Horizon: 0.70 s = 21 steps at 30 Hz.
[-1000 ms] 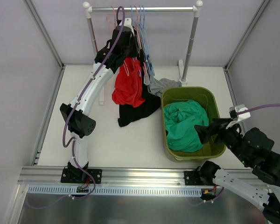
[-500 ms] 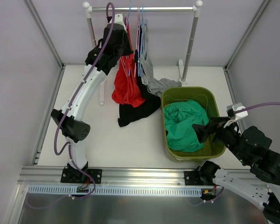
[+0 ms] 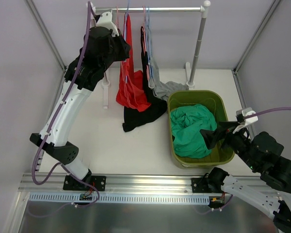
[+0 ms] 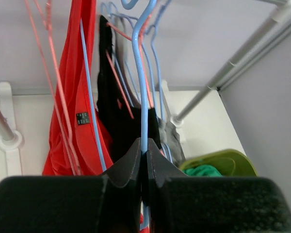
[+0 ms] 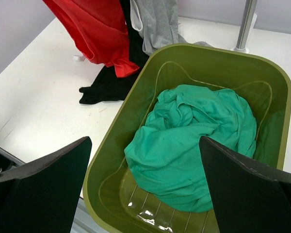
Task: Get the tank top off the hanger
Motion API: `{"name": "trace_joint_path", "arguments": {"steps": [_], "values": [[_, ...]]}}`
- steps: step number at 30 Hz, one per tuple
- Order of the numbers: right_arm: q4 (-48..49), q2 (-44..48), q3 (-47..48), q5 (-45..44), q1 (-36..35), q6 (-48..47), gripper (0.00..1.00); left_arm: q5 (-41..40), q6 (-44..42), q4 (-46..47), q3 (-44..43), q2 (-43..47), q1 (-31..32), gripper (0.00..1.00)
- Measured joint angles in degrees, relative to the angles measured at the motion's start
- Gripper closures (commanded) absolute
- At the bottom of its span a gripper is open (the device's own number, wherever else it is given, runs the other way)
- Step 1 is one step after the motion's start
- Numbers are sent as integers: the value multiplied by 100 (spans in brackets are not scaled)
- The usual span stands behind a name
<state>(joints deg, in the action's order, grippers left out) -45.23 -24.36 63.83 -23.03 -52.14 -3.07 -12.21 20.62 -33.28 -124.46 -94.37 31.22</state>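
Note:
My left gripper [image 3: 120, 44] is raised just under the clothes rail [image 3: 155, 8] and is shut on the stem of a blue wire hanger [image 4: 141, 73]; the jaws pinch it in the left wrist view [image 4: 144, 145]. A red tank top [image 3: 130, 90] hangs just left of that hanger [image 4: 70, 107], with a blue wire running along it. A black garment [image 3: 143, 114] and a grey one [image 3: 166, 89] hang to its right, their ends on the table. My right gripper [image 3: 214, 136] is open and empty over the basket [image 5: 144, 141].
A green basket [image 3: 224, 103] at the right holds a crumpled green garment [image 5: 194, 131]. Several pink and blue hangers crowd the rail. The rail's right post [image 3: 198, 46] stands behind the basket, its left post [image 3: 96, 34] beside my left arm. Walls close in on three sides.
My left arm has swung up and left with the blue hanger in its jaws, lifting the red top and hangers higher under the rail. The right arm has barely moved.

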Motion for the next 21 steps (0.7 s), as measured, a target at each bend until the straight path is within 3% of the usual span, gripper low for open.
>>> {"name": "trace_joint_path", "arguments": {"steps": [9,17,21], "values": [[0,146,0,44,0,-2,1,129,-105,-2,1005,1108,907,100],[0,258,9,85,0,-2,1,129,-179,63,2216,2780,1744,100],[0,315,22,85,0,-13,0,133,-157,101,2868,3674,1873,100]]}}
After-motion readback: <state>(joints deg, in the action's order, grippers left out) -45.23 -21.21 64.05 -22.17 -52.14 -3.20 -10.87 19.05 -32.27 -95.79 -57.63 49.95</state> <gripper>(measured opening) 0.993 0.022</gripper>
